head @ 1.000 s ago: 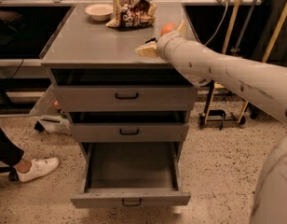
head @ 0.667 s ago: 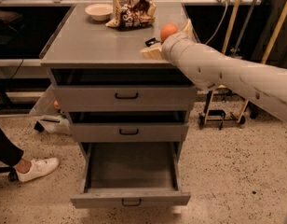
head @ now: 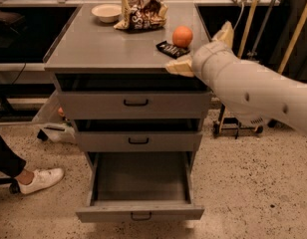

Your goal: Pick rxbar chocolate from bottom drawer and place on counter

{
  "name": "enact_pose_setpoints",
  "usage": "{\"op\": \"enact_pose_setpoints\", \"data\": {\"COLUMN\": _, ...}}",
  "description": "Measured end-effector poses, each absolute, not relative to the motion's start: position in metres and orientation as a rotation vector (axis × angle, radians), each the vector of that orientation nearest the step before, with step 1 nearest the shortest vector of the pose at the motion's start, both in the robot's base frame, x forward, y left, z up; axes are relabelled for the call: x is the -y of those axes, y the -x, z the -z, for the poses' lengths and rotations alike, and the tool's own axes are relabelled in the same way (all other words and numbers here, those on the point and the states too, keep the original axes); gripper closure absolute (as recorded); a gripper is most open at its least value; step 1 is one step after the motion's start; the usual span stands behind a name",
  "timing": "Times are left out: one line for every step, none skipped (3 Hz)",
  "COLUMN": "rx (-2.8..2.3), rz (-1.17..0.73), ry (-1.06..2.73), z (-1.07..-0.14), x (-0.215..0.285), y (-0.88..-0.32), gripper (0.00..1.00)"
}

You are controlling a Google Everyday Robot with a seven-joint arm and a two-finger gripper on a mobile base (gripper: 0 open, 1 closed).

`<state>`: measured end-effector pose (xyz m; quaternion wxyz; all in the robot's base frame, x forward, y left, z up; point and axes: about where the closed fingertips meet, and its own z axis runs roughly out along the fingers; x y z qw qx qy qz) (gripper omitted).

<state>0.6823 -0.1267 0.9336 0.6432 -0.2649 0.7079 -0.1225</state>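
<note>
The rxbar chocolate [head: 172, 49], a small black bar, lies flat on the grey counter [head: 93, 46] near its right front corner, just in front of the orange fruit [head: 182, 36]. My gripper [head: 201, 50] is at the counter's right edge, right of the bar and apart from it. Its pale fingers [head: 179, 67] are spread open and hold nothing. The bottom drawer [head: 139, 214] is pulled fully out and looks empty inside.
A brown-and-white snack bag [head: 142, 13] and a pale bowl [head: 106, 12] sit at the back of the counter. The two upper drawers [head: 136, 103] are slightly ajar. A person's white shoe [head: 41, 179] is on the floor at left. Yellow poles [head: 248, 19] stand at right.
My arm has drawn back to the right, off the counter's right front. The black bar, hidden under the gripper before, now lies uncovered beside the orange.
</note>
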Motion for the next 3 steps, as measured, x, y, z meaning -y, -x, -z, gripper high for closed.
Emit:
{"op": "enact_pose_setpoints", "data": {"rx": -1.641, "rz": 0.367, "ry": 0.53, "z": -0.938, "x": 0.151, "y": -0.613, "gripper": 0.0}}
{"op": "enact_pose_setpoints", "data": {"rx": -1.688, "rz": 0.45, "ry": 0.381, "z": -0.927, "x": 0.177, "y": -0.544, "gripper": 0.0}}
{"op": "enact_pose_setpoints", "data": {"rx": -1.723, "rz": 0.452, "ry": 0.351, "z": -0.913, "x": 0.177, "y": -0.533, "gripper": 0.0}}
